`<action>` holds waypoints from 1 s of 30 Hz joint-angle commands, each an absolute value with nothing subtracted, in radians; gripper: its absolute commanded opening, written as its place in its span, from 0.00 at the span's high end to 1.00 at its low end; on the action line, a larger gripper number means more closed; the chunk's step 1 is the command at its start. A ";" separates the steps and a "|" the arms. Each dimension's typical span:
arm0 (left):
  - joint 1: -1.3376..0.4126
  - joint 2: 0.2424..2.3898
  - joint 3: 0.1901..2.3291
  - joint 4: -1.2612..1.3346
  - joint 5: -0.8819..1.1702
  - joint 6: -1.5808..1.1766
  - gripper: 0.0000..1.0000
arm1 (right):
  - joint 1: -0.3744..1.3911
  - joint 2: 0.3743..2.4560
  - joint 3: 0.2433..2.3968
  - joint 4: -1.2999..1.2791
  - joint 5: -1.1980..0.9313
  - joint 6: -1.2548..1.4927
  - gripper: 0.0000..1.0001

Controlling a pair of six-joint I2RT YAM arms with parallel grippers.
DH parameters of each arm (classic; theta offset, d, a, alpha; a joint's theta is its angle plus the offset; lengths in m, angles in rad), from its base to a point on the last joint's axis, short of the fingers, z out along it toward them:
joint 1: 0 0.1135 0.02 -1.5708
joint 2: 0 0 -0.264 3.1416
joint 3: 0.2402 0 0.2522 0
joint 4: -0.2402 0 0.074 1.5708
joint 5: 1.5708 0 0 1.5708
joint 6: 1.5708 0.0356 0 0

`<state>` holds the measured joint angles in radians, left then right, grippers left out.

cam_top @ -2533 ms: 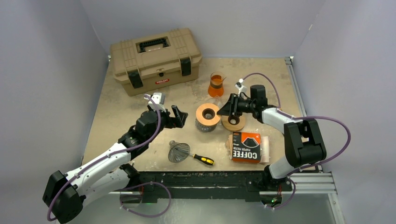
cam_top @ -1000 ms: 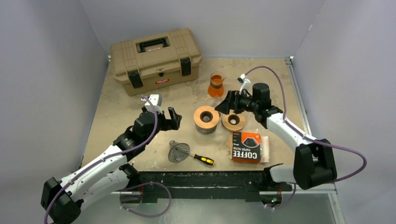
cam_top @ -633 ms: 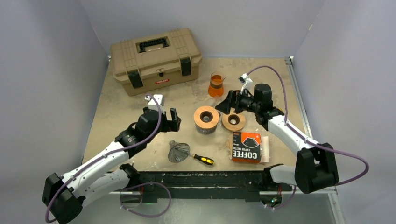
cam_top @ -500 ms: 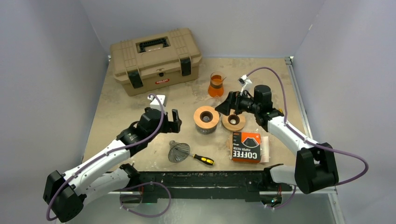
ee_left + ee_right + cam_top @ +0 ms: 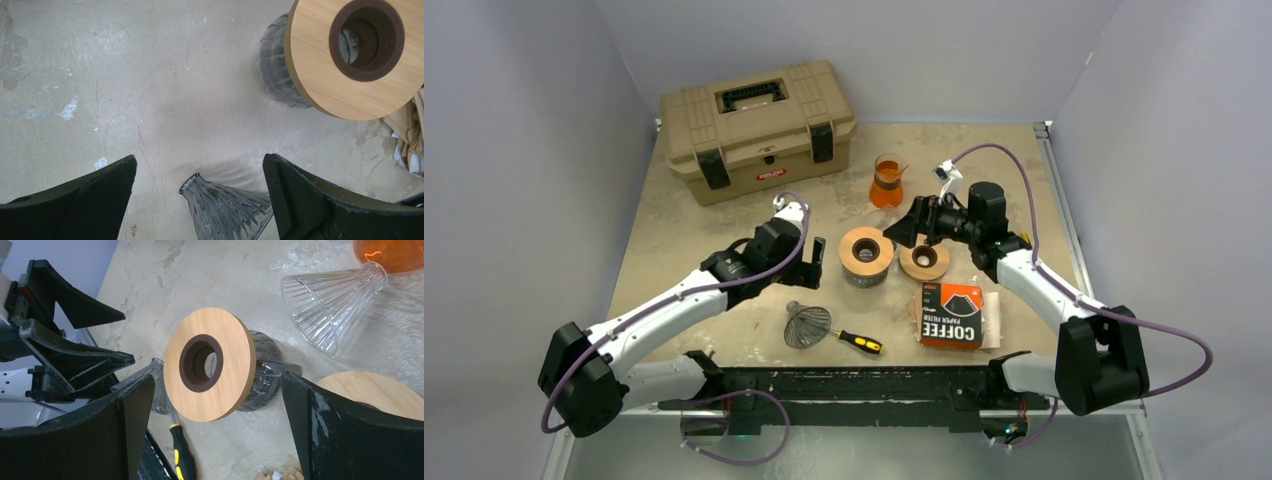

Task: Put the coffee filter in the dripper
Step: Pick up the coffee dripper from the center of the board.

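Two changes on the left. The left gripper (image 5: 809, 262) has come down and turned since a second ago. Now poised just behind the glass cone (image 5: 225, 212), fingers spread wide, holding nothing. Looks like a lineup for grabbing that cone, so the filter step is not yet begun. Over on the right, barely shifted: right gripper (image 5: 904, 232), fingers equally wide and empty, hovering at 1 o'clock of the wooden-topped stand (image 5: 867, 253).

Containers next. Shut toolbox (image 5: 759, 125) at 11 o'clock of the stand, contents hidden. Glass cone on its side at 7 o'clock, a screwdriver's shaft in it. Nothing visible down the stand's dark hole. Orange liquid in the beaker (image 5: 886, 182) at 12 o'clock, with a second glass cone (image 5: 327, 305) tipped over beside it, bare. Filter box (image 5: 951, 313) flat at 4 o'clock, with possibly loose paper filters (image 5: 994, 312) poking out at its right edge, too small to be sure.
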<state>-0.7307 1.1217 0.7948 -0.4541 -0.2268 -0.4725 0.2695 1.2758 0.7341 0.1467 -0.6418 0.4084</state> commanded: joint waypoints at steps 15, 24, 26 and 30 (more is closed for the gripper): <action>-0.977 1.346 1.061 -0.810 -0.368 -0.510 0.04 | 0.274 1.282 0.728 0.201 -0.667 0.438 0.01; -1.053 1.367 1.070 -0.946 -0.425 -0.550 0.05 | 0.274 1.270 0.729 0.190 -0.672 0.431 0.01; -1.077 1.362 1.063 -0.962 -0.431 -0.549 0.05 | 0.274 1.261 0.724 0.193 -0.671 0.430 0.01; -1.128 1.359 1.066 -0.975 -0.417 -0.536 0.05 | 0.274 1.256 0.720 0.191 -0.668 0.431 0.01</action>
<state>-1.0851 1.3682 1.0435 -0.9314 -0.4038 -0.5346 0.2695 1.2823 0.7277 0.1646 -0.6479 0.4332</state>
